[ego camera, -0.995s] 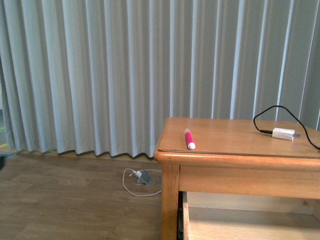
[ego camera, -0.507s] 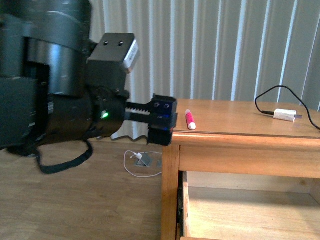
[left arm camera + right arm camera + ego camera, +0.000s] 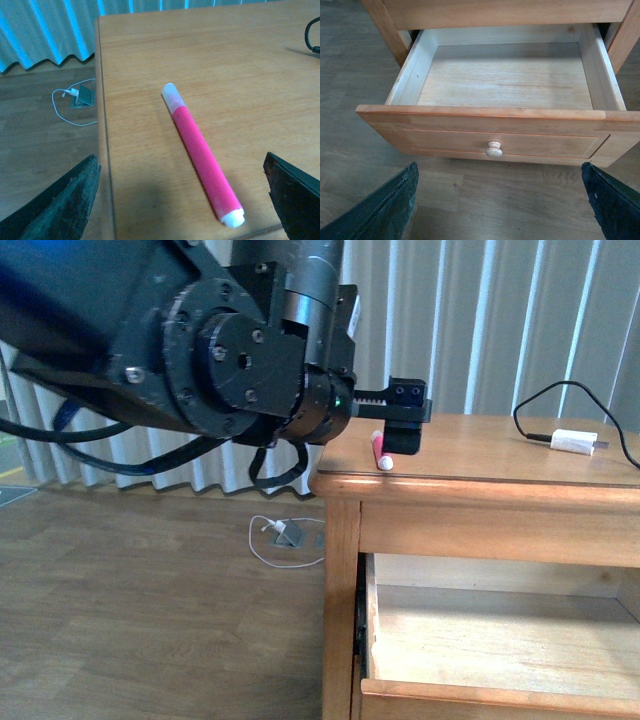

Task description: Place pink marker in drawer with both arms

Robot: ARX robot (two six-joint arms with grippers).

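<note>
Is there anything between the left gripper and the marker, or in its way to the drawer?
Nothing visible. The marker lies bare on the tabletop between the open fingers of the left gripper. The drawer below stands open, its inside bare.

- The cabinet (image 3: 480,530) is faced level from the front view.
- Its top (image 3: 150,60) is seen close from above by the left wrist.
- The drawer (image 3: 445,142), shared with the front view, is overlooked by the right wrist.

You've got pink marker (image 3: 381,453) lying flat on cabinet top (image 3: 480,455), white end at 6 o'clock | drawer (image 3: 495,114) pulled open, round knob (image 3: 494,149), 5 o'clock of marker.
</note>
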